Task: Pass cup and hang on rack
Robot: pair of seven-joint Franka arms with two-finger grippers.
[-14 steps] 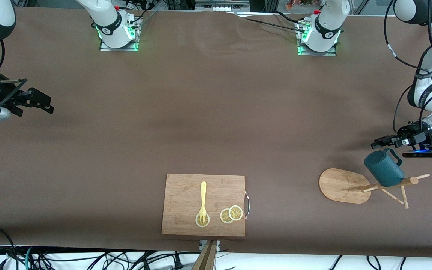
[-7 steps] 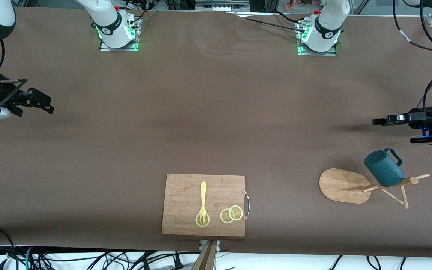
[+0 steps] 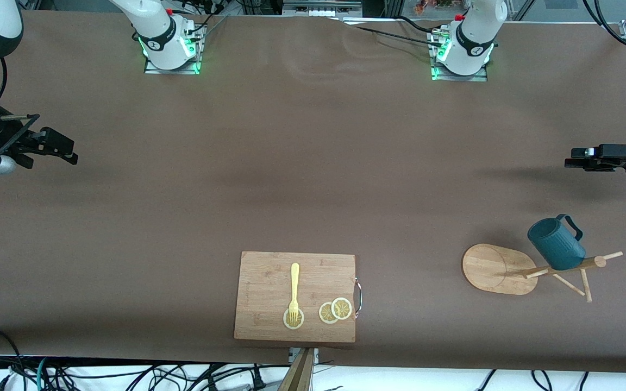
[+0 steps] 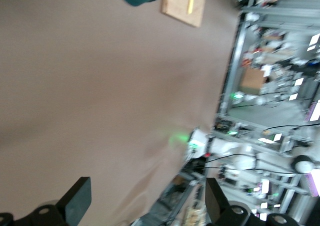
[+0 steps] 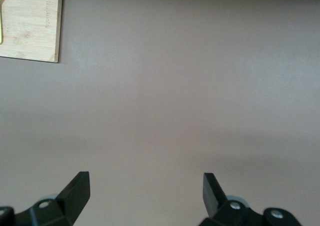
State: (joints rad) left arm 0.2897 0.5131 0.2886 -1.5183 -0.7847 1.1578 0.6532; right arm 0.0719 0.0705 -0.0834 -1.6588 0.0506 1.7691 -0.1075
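The right gripper (image 3: 66, 152) waits spread empty over bare brown table (image 3: 313, 174), the small ribbed dark teal cup (image 3: 556, 242) hangs on the light wooden peg rack (image 3: 500, 269), and the unclenched, empty left gripper (image 3: 576, 161) should, I judge, retreat without brushing either.

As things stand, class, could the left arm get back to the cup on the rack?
Probably yes. The left gripper is open over bare table, the cup hangs on the rack at its end, and nothing lies between them.
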